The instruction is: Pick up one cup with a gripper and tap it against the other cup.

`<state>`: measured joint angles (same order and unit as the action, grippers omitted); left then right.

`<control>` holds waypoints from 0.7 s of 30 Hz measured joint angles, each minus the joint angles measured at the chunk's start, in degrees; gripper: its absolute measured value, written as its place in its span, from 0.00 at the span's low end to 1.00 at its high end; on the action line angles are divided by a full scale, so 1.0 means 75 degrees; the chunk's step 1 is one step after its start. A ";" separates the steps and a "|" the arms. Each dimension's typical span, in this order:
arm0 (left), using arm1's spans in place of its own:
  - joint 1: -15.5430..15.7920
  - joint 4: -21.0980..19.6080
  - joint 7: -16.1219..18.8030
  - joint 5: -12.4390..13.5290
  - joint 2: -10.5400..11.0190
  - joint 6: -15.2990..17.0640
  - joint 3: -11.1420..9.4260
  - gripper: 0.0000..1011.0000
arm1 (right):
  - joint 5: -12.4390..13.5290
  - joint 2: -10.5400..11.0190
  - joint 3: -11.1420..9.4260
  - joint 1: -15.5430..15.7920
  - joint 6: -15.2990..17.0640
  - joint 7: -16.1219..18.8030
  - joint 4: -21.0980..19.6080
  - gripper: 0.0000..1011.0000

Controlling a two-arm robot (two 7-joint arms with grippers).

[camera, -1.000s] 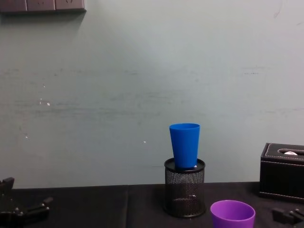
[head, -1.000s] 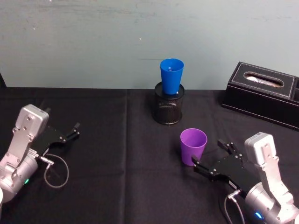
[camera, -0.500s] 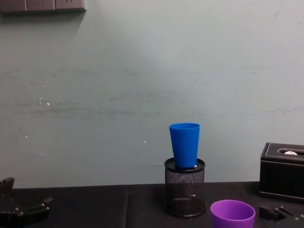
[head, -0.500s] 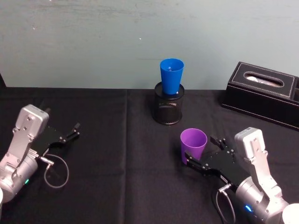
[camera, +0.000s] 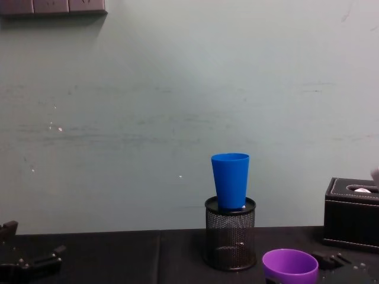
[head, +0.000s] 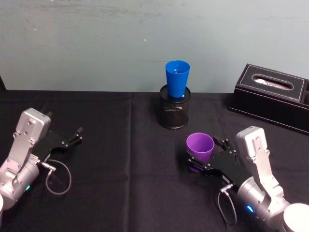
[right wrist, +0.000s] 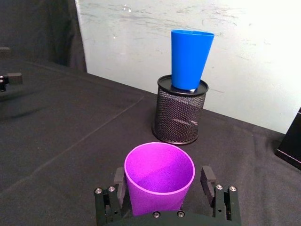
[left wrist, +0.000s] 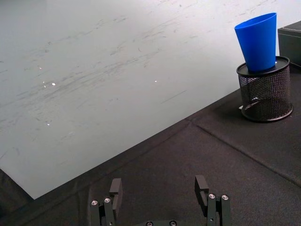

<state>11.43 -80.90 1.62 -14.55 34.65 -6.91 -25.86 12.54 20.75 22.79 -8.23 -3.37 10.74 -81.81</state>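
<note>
R gripper [right wrist: 163, 180], jaws apart, straddles purple cup [head: 200, 147] at lower right, set to clamp; blue cup [head: 177, 79] stands on mesh holder [head: 174, 116], mid-frame, as tap target; L gripper [head: 72, 137] idle at left, also apart

I see the pen holder [head: 174, 116] near the middle of the table's [head: 120, 159] back edge, and the second cup [head: 177, 77] stands upright on top of it. The first cup [head: 200, 147] stands before the holder, a little to the right and apart from it. A box [head: 270, 99] lies at the back right corner. The right gripper [head: 205, 155], toward the front right corner, has one finger on each side of the first cup. The left gripper [head: 77, 136] rests near the left edge.
</note>
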 joint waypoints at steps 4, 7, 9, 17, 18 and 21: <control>0.0000 0.0000 0.0000 0.0000 0.0000 0.0000 0.0000 1.00 | -0.0023 -0.0097 -0.0053 -0.0056 -0.0002 0.0056 0.0126 0.99; 0.0000 0.0000 0.0000 0.0000 0.0000 0.0000 0.0000 1.00 | -0.0035 -0.0150 -0.0094 -0.0089 -0.0004 0.0130 0.0199 0.99; 0.0000 0.0000 0.0000 0.0000 0.0000 0.0000 0.0000 1.00 | -0.0050 -0.0180 -0.0119 -0.0099 -0.0003 0.0191 0.0228 0.99; 0.0000 0.0000 0.0000 0.0000 0.0000 0.0000 0.0000 1.00 | -0.0073 -0.0218 -0.0163 -0.0118 -0.0025 0.0307 0.0278 0.99; 0.0000 0.0000 0.0000 0.0000 0.0000 0.0000 0.0000 1.00 | -0.0073 -0.0216 -0.0160 -0.0117 -0.0025 0.0305 0.0276 0.99; 0.0000 0.0000 0.0000 0.0000 0.0000 0.0000 0.0000 1.00 | -0.0072 -0.0211 -0.0155 -0.0115 -0.0025 0.0302 0.0271 0.99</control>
<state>11.43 -80.90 1.62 -14.55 34.65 -6.91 -25.86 12.00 19.17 21.63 -9.09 -3.56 13.01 -79.78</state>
